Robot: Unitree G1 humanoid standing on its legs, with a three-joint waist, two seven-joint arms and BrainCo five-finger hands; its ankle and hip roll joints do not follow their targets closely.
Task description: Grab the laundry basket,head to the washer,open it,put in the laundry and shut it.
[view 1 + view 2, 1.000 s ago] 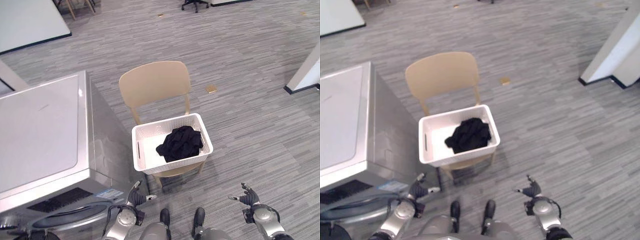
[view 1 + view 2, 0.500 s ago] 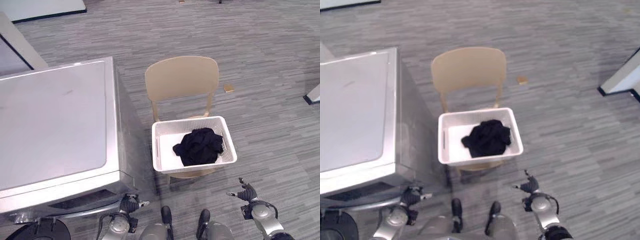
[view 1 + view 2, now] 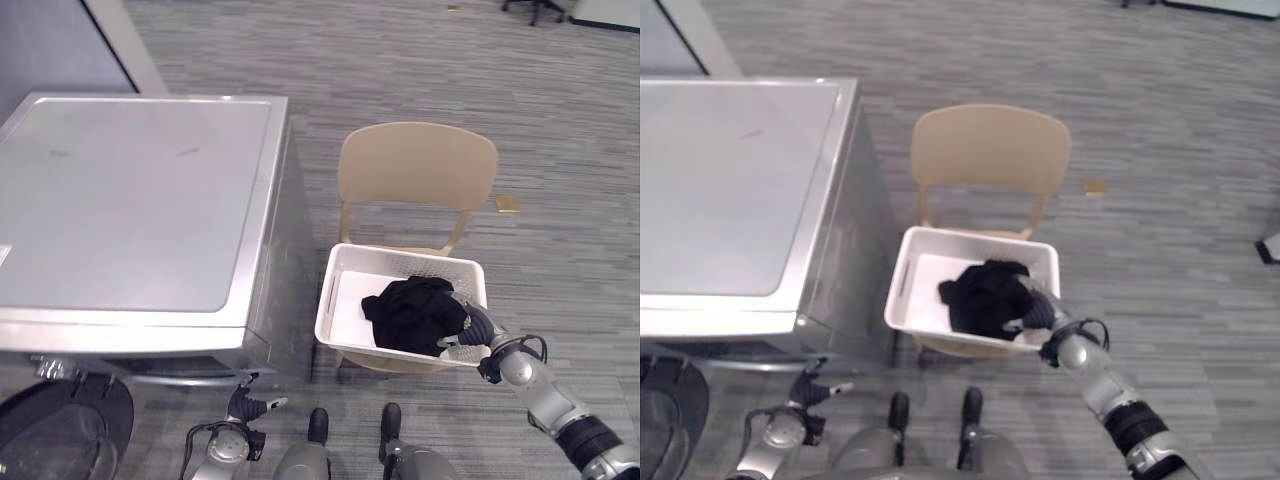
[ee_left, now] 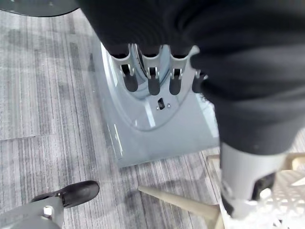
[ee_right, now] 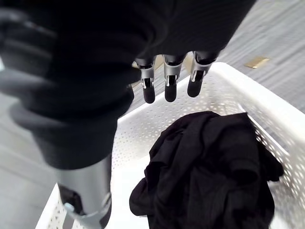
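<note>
Grey plank floor. On the left stands the washer, its door swung open low down; the left hand hangs by it, fingers relaxed, holding nothing. Next comes the tan chair carrying the white laundry basket with the black laundry inside. The right hand hovers over the basket's near right corner, fingers loose and unclasped just above the cloth. A one-sided grab could tip the basket off the seat — I'd guess.

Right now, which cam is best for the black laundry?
Right wrist view: the black laundry sits close up, bunched in the white basket under the right robot hand. Both eye views show it small, on the chair. The left wrist view faces the washer.
</note>
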